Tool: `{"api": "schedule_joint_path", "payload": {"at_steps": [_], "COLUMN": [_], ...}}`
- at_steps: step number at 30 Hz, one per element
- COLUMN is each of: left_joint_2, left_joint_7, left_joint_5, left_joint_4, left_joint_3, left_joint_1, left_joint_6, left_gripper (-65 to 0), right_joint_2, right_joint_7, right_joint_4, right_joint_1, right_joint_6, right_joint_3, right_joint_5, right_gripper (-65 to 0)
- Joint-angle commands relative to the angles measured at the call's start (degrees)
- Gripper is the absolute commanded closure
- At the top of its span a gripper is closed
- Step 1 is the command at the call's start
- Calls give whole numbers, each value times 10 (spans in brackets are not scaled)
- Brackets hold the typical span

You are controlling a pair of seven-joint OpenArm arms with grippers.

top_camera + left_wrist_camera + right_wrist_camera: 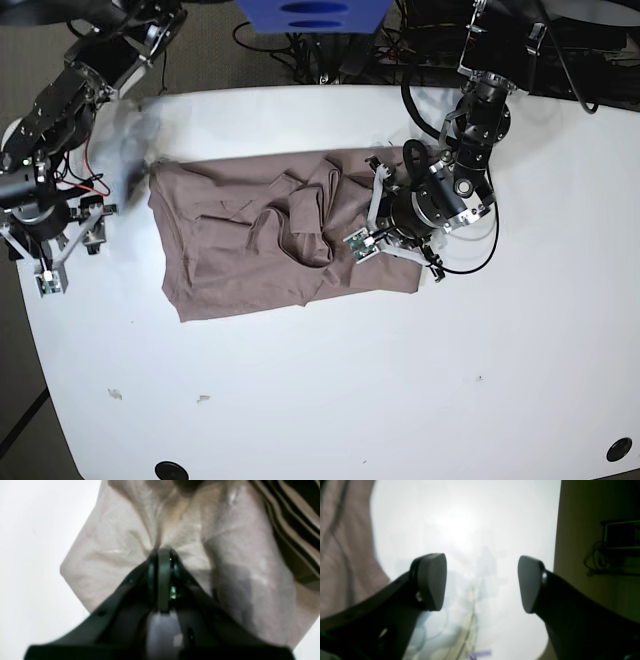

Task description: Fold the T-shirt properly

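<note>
The T-shirt [250, 240], a dusty mauve one with short sleeves, lies spread but rumpled on the white surface [400, 380], towards its far left part. Bunched folds cross the middle of the shirt, and its near edge runs slanted from lower left up to the right.

The left end effector [163, 555] is over the shirt's right end in the base view [385, 235]. In the left wrist view its fingers are pressed together on a gathered pinch of mauve cloth, with creases fanning out from the grip; the fabric there looks drawn up into a peak.

The right end effector [481, 582] sits at the surface's left edge in the base view [60, 250], apart from the shirt's left side. Its two pads [432, 580] are spread wide with nothing between them, only bright white surface beyond. A strip of the shirt [342, 555] shows at the left of the right wrist view.
</note>
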Motion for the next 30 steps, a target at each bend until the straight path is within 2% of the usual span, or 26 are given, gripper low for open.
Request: {"api": "schedule_joint_path", "payload": {"at_steps": [1, 8, 14, 18, 21, 30], "left_joint_2": [-10, -9, -9, -9, -9, -9], "left_joint_7": [61, 61, 61, 59, 59, 60], "left_joint_5": [36, 35, 35, 35, 35, 34], "left_joint_4": [-9, -10, -12, -11, -11, -12], "left_joint_3": [-1, 0, 0, 0, 0, 0], "left_joint_1": [6, 6, 8, 14, 14, 15], "left_joint_6": [-2, -2, -2, -2, -2, -2], "left_gripper": [0, 0, 0, 0, 0, 0], "right_joint_2": [2, -20, -31, -44, -57, -67], "right_joint_7": [-6, -6, -6, -6, 18, 109], "right_joint_4": [9, 8, -18, -38, -41, -64], "right_joint_1": [27, 31, 31, 31, 31, 7], "right_joint_6": [1, 1, 1, 1, 1, 1], "right_joint_3": [-3, -13, -79, -95, -97, -96], "right_joint_5": [8, 8, 8, 9, 22, 78], "right_gripper": [-429, -429, -429, -429, -429, -421]}}
